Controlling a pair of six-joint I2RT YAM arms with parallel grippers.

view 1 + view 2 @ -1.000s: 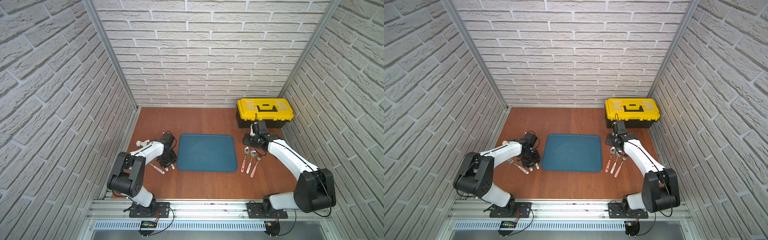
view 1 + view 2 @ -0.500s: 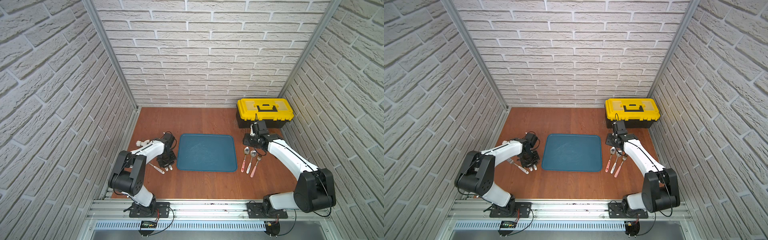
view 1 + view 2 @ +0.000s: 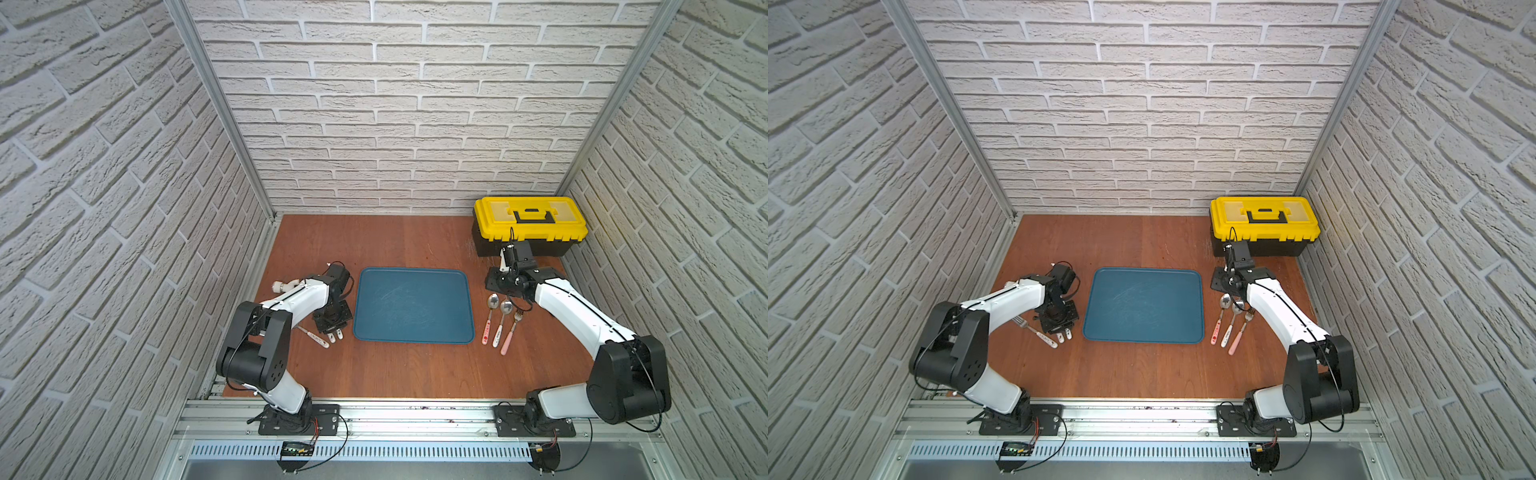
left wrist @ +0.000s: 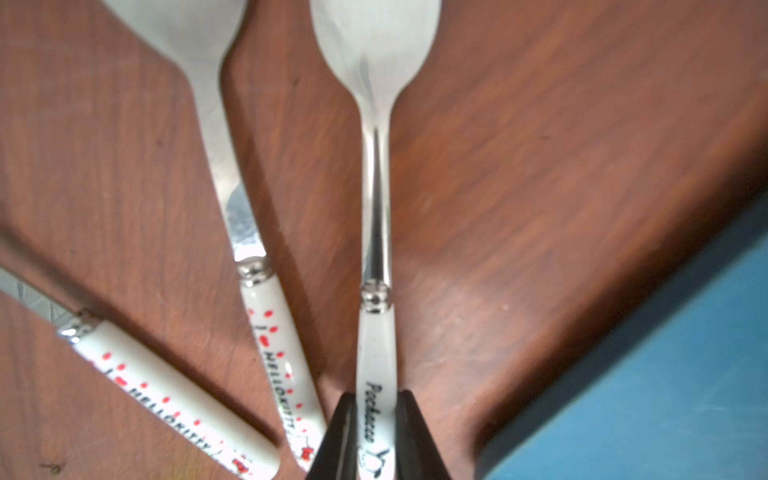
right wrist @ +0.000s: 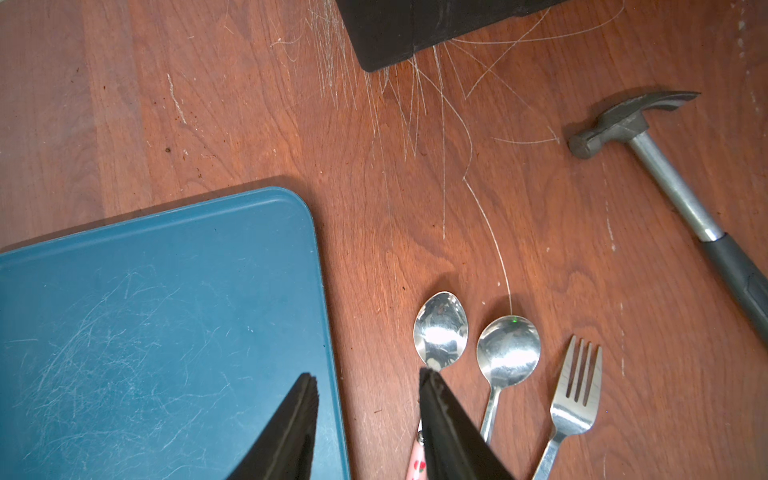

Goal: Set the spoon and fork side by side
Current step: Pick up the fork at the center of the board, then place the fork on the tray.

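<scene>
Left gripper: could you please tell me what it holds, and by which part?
The left gripper holds the silver metal utensil by its white printed handle.

The tray (image 3: 411, 305) is teal blue, crossed by faint pale scratches. The table (image 3: 395, 365) is reddish-brown wood with darker grain. The toolbox (image 3: 494, 224) has a yellow lid, a black handle and a black base. The walls (image 3: 415, 104) carry a whitish brick pattern. Among the silver-headed cutlery, the first spoon (image 3: 490, 320) has a pink handle with red marks, the second spoon (image 3: 501, 324) a white handle, and the fork (image 3: 511, 332) a pink one. In the left wrist view the Pochacco-lettered utensil (image 4: 376, 365) has a white handle with black script, and the Hello Kitty handles (image 4: 278, 365) are white with red dots and black letters. The hammer (image 5: 665, 178) has a dark grey head, a silver shaft and a black grip.
</scene>
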